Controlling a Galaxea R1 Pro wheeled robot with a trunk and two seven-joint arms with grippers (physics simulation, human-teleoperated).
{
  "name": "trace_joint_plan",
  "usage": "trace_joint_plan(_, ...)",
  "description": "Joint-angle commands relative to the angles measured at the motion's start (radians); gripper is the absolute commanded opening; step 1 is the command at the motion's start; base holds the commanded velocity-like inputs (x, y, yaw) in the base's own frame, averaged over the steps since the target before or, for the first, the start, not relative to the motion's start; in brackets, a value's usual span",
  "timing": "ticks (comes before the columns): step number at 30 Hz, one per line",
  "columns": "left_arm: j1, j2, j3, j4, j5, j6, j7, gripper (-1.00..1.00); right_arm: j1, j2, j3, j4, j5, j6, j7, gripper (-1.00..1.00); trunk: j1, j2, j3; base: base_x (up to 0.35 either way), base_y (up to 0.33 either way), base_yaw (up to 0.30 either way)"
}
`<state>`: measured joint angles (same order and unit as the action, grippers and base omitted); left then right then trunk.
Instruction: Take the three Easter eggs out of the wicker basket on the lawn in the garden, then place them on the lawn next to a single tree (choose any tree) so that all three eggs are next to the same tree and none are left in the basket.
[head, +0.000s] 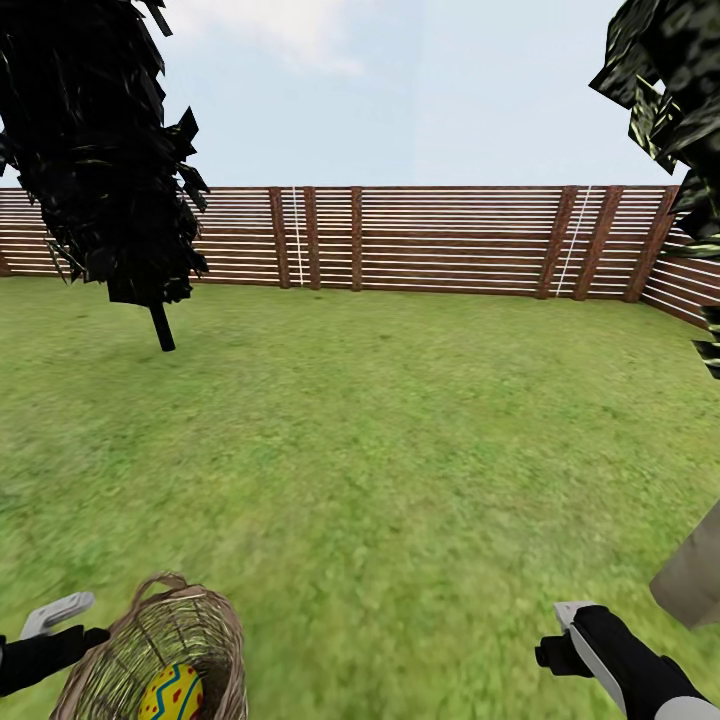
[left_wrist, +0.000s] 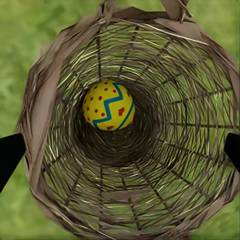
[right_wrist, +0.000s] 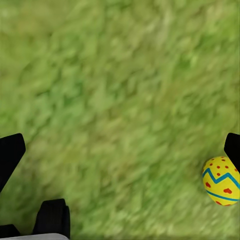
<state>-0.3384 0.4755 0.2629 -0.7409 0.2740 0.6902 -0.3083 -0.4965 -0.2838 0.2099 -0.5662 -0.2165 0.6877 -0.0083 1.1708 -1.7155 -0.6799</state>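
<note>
Fenced lawn (head: 400, 440): black tree (head: 100, 150) far left; wicker basket (head: 165, 650) holding one egg (left_wrist: 108, 105); both hands spread apart, empty.

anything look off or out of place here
Nothing looks damaged or spilled. One Easter egg sits at the bottom of the wicker basket, and another egg lies alone on the lawn, beside the right gripper's fingers.
</note>
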Motion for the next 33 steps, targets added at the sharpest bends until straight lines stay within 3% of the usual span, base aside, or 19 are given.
trace_joint_plan(1, -0.001, -0.001, 0.003, -0.001, 0.002, 0.007, -0.003, 1.0, -0.001, -0.002, 0.006, -0.001, -0.004, 0.004, -0.001, 1.0, 0.0, -0.001, -0.001, 0.0, 0.0, 0.0)
trace_joint_plan(11, -0.001, -0.006, 0.005, -0.001, 0.001, 0.004, 0.002, 1.0, -0.001, 0.0, 0.008, -0.001, -0.004, 0.004, -0.001, 1.0, 0.0, -0.001, -0.001, 0.0, 0.0, 0.0)
trace_joint_plan(19, -0.001, -0.034, 0.004, 0.0, -0.001, 0.006, 0.004, 1.0, -0.001, -0.003, 0.006, -0.001, -0.004, 0.004, -0.001, 1.0, 0.0, -0.001, -0.001, 0.0, 0.0, 0.0)
trace_joint_plan(33, -0.001, -0.039, 0.004, 0.0, -0.007, 0.009, 0.003, 1.0, -0.001, -0.002, 0.006, -0.001, -0.004, 0.004, -0.002, 1.0, 0.0, -0.001, -0.001, 0.0, 0.0, 0.0)
